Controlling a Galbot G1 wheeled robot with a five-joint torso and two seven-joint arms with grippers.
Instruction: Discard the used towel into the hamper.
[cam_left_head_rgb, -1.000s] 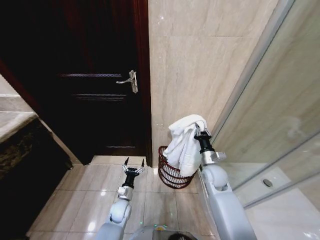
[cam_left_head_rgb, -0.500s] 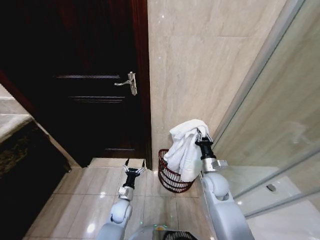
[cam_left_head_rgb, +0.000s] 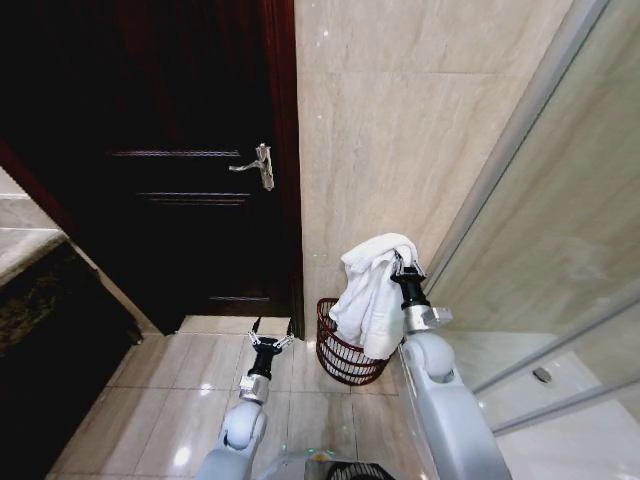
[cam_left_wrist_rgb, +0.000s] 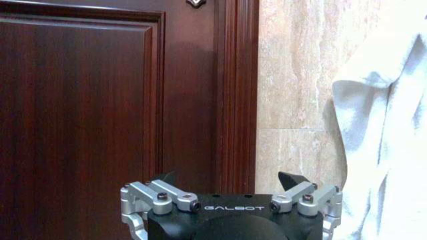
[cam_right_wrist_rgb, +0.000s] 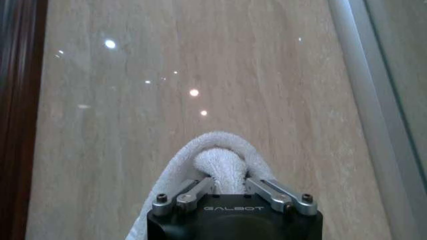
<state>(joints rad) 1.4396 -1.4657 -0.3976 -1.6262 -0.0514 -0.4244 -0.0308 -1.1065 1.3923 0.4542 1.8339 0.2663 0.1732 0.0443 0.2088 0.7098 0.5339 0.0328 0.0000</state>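
Right gripper (cam_left_head_rgb: 403, 266): fingers pinched on a fold of the white towel (cam_left_head_rgb: 372, 290), held above the hamper (cam_left_head_rgb: 342, 349).
Towel: hangs over the hamper's far rim, hiding part of it.
Left gripper (cam_left_head_rgb: 270, 331): fingers spread, empty, just beside the hamper, toward the dark door (cam_left_head_rgb: 180, 170).

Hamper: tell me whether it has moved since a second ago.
No. The round dark reddish-brown wire hamper stays beside the foot of the dark wooden door frame, below the hanging white towel.
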